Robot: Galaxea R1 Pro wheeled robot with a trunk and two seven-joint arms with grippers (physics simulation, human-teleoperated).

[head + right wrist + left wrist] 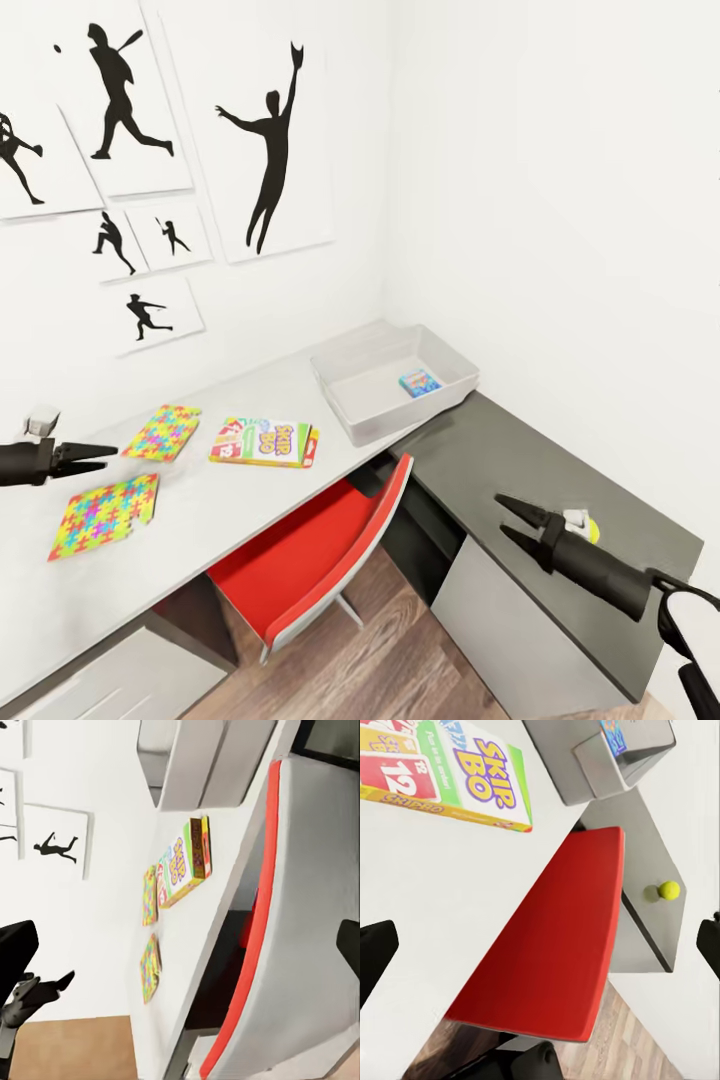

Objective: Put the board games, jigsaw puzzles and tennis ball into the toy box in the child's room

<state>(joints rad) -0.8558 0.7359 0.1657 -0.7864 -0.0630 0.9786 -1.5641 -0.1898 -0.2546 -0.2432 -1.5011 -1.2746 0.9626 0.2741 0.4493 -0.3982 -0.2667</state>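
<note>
Both tools, left tool (pixel 108 455) and right tool (pixel 510 521), hang apart and empty. My toy box (pixel 352 419), at one o'clock on the table (pixel 230 510), holds one small colourful box (pixel 419 382). Skip-Bo (pixel 264 442), two jigsaw puzzles (pixel 104 514) and the tennis ball (pixel 593 531) remain outside.

Skip-Bo box (pixel 264 442) lies left of toy box (pixel 352 420).

A Skip-Bo box (pixel 450 772) lies on the white table (pixel 427 885) above a red chair (pixel 547 945); the tennis ball (pixel 669 890) sits on the dark section (pixel 649 847).
</note>
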